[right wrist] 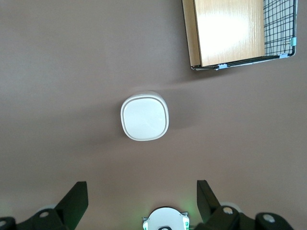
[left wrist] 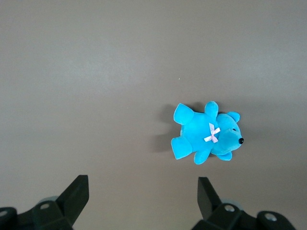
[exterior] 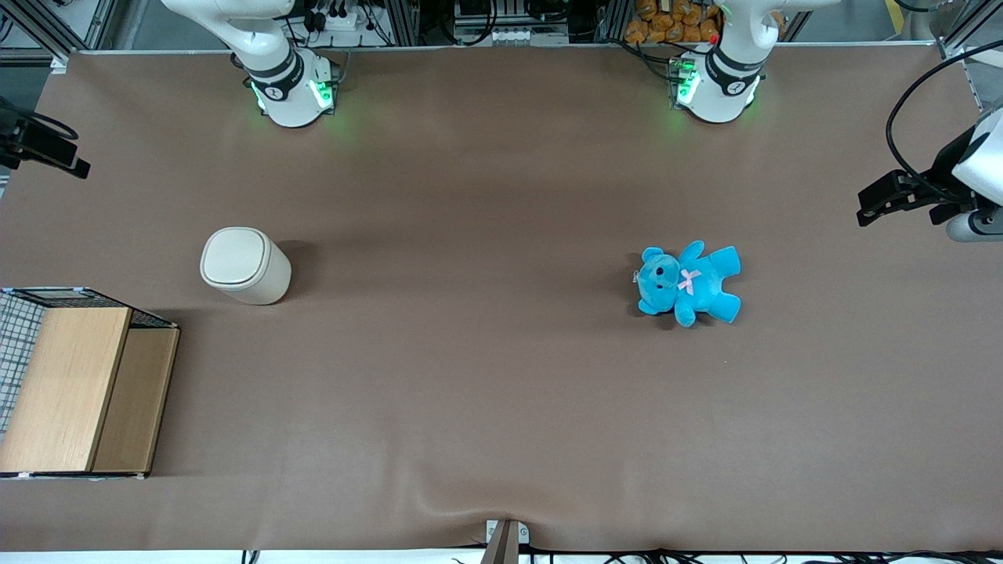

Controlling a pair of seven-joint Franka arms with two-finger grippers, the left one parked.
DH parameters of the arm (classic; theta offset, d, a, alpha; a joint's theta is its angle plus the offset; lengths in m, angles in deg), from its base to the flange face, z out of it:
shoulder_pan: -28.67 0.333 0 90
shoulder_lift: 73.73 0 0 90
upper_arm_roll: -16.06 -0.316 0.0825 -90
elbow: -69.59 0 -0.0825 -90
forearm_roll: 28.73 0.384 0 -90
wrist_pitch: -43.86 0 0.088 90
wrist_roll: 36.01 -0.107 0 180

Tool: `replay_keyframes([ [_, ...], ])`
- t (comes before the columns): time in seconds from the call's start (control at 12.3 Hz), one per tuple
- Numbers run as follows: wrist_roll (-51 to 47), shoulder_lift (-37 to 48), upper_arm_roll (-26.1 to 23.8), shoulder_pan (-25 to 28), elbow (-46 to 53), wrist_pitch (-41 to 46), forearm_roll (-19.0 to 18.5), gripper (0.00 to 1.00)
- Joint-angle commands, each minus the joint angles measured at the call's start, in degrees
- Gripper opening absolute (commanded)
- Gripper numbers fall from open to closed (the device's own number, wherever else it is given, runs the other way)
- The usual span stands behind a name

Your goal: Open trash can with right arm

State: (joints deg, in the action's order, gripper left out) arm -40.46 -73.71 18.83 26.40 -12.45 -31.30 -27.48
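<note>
Cream-white, the bin [exterior: 245,265] stands upright on the brown table [exterior: 486,376] toward the working arm's end, its flat lid [exterior: 235,257] shut and flush with the rim. In the right wrist view the bin [right wrist: 145,117] is seen straight from above, a rounded square with the lid [right wrist: 145,118] closed, and nothing touches it. The gripper [right wrist: 139,199] hangs high over the table, well apart from the bin, with its two black fingers [right wrist: 76,197] spread wide and holding nothing. In the front view the gripper [exterior: 43,145] shows only as a dark shape at the table's edge, farther from the camera than the bin. A box [exterior: 78,384] with wood panels and a wire-mesh side sits near the bin, nearer the front camera and at the very end of the table; the wrist view shows the box [right wrist: 235,33] apart from the bin with bare table between them. The right arm's base [exterior: 290,86] stands at the table's rear edge, lit green, farther from the camera than the bin. A blue teddy [exterior: 688,282] with a pink bow lies flat toward the parked arm's end, well apart from the bin.
</note>
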Motion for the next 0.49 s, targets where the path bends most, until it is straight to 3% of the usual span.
replay_keyframes([
  [0.0, -0.9, -0.5, -0.5, -0.6, 1.3, 0.7, -0.9, 1.0],
  [0.41, 0.1, -2.7, -0.5, -1.9, 1.0, 1.2, -0.6, 1.0],
])
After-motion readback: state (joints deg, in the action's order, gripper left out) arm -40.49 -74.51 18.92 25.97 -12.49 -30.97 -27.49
